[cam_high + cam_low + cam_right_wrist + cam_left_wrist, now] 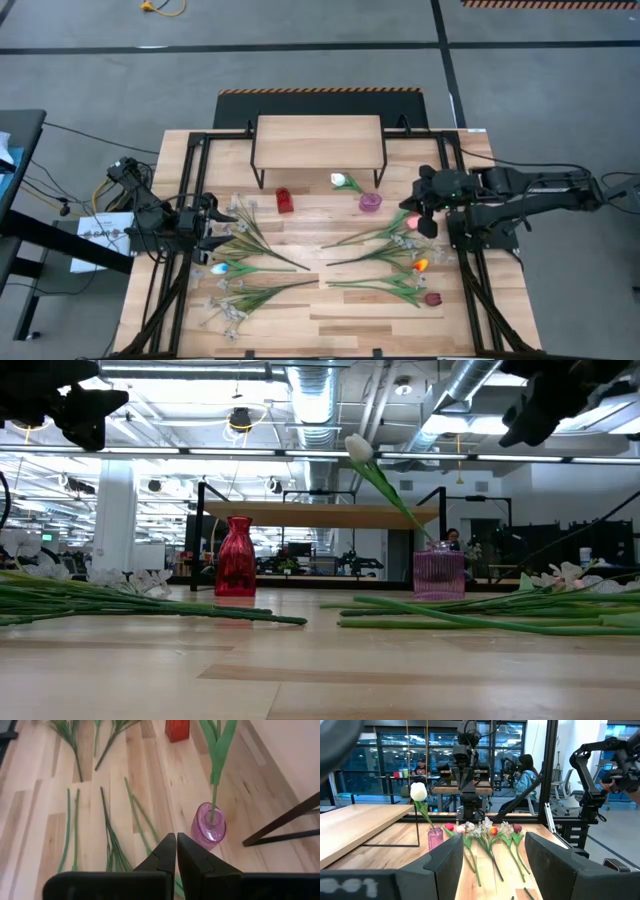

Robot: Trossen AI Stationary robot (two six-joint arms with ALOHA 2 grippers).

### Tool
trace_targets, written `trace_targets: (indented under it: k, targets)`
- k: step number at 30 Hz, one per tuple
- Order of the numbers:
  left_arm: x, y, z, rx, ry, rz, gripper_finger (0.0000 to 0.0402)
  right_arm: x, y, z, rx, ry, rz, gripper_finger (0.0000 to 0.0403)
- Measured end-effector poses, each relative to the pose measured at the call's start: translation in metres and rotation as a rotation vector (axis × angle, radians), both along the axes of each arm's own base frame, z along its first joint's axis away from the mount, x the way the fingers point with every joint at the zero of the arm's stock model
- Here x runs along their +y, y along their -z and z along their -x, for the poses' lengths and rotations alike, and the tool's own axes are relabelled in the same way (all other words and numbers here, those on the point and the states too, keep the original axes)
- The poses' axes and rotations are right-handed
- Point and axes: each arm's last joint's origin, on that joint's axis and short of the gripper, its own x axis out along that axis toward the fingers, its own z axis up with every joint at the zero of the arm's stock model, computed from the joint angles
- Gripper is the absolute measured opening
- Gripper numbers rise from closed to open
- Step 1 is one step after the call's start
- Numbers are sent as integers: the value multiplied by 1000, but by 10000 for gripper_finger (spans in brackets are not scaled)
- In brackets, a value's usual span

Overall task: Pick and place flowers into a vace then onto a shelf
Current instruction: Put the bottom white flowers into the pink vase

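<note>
**One white tulip in the pink vase, my right fingers closed on nothing**

My right end effector (176, 851) hangs above the table (330, 315), just beside the pink vase (209, 826), on its side away from the shelf. Its two fingers are pressed together with nothing between them. The white tulip (342, 181) stands in that vase with its stem leaning, so the head tips over toward the red vase (285, 200); the neck is narrow and the stem long, which I judge is why it slants rather than standing straight.

My left end effector (490, 862) waits at the left edge of the table with its fingers apart and empty, facing across the table, clear of my right arm's working space.

The rest of the flowers still lie flat. A fan of tulips (405, 262) with red, orange and dark red heads lies under and in front of my right arm, stems pointing inward. The sprays of small white blossoms (235, 290) lie near both my arms. Each pile is on the side of the arm that can reach it.

The shelf (319, 139) stands at the far edge behind both vases, with nothing on top. Both vases sit on the table just in front of it, so I judge the lift onto it is not yet done.
</note>
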Motion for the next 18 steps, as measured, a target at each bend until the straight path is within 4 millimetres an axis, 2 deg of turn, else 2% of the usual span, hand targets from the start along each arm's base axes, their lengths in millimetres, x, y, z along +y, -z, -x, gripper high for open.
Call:
trace_targets:
  k: [12,18]
  targets:
    - [0,0,0,0,5,8,204,5,18,-24,129,-39,17,20]
    - [-5,2,-2,17,116,10,204,10,22,-33,134,-72,26,21]
